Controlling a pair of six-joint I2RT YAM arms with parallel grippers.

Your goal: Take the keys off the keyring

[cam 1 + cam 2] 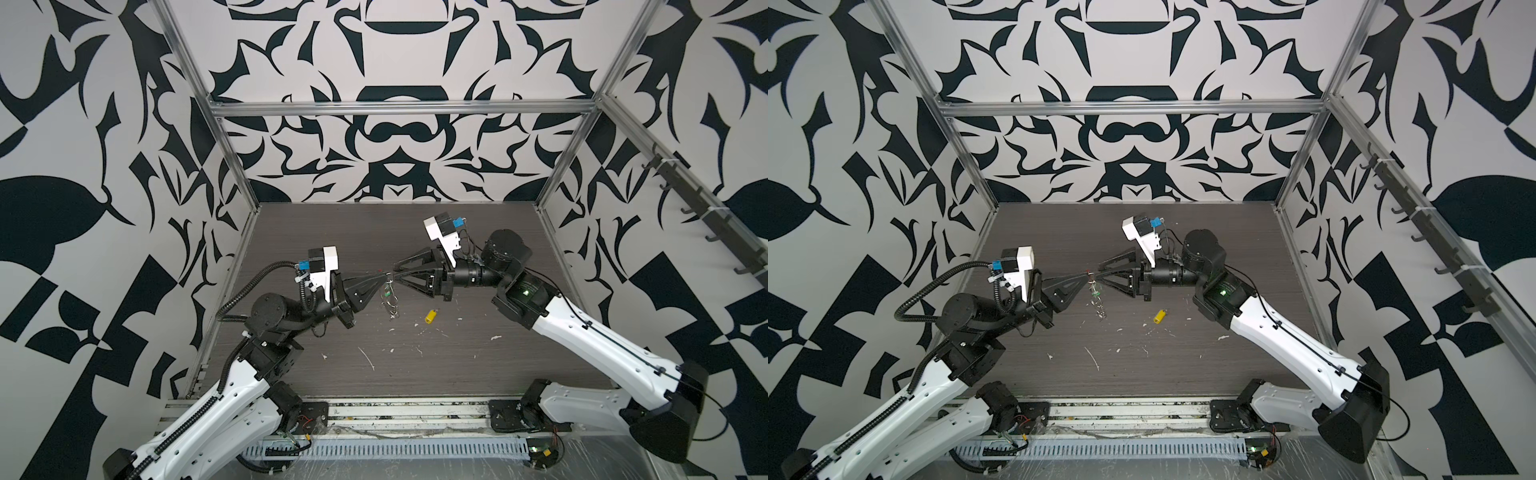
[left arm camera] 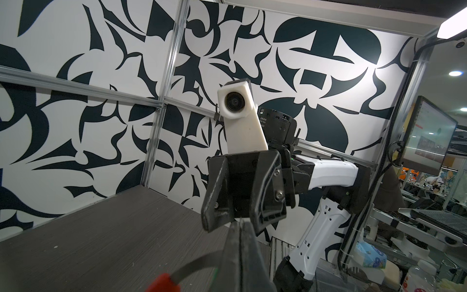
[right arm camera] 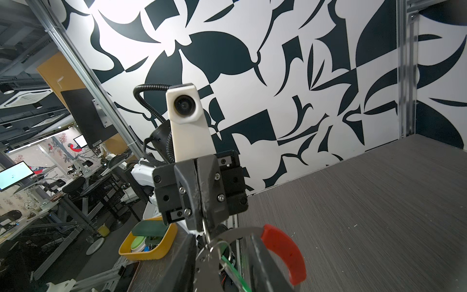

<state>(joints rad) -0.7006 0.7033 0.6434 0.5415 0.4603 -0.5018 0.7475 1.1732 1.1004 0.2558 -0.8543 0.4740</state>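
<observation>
Pinches the keyring (image 1: 389, 296) with the left gripper (image 1: 382, 275), jaws pressed flat together at the top of the hoop, just beside the red sleeve (image 3: 285, 250). Holds the keyring off the table (image 1: 478, 365), hoop dangling below the fingertips with the small rings (image 3: 209, 252) and the green key (image 1: 387, 293) strung on it. Meets it tip to tip from the right with the right gripper (image 1: 397, 272), jaws apart: one finger above the pinch point, one about level with it. From the right wrist, straddles the small rings and green key, hoop crossing the gap, no clear touch to be made out. Shows the yellow key (image 1: 432, 315) lying loose on the table, right of the keyring and well apart from it, below the right gripper. Hangs the keyring near mid-table, well apart from the left rail (image 1: 226, 291) and the right rail (image 1: 555, 237) alike. Has a broad band of dark tabletop behind both grippers up to the back wall (image 1: 395, 166), and another in front down to the front rail (image 1: 415, 413), that one flecked with white scraps (image 1: 368, 359). Puts the nearest scraps just below and right of the dangling rings.
</observation>
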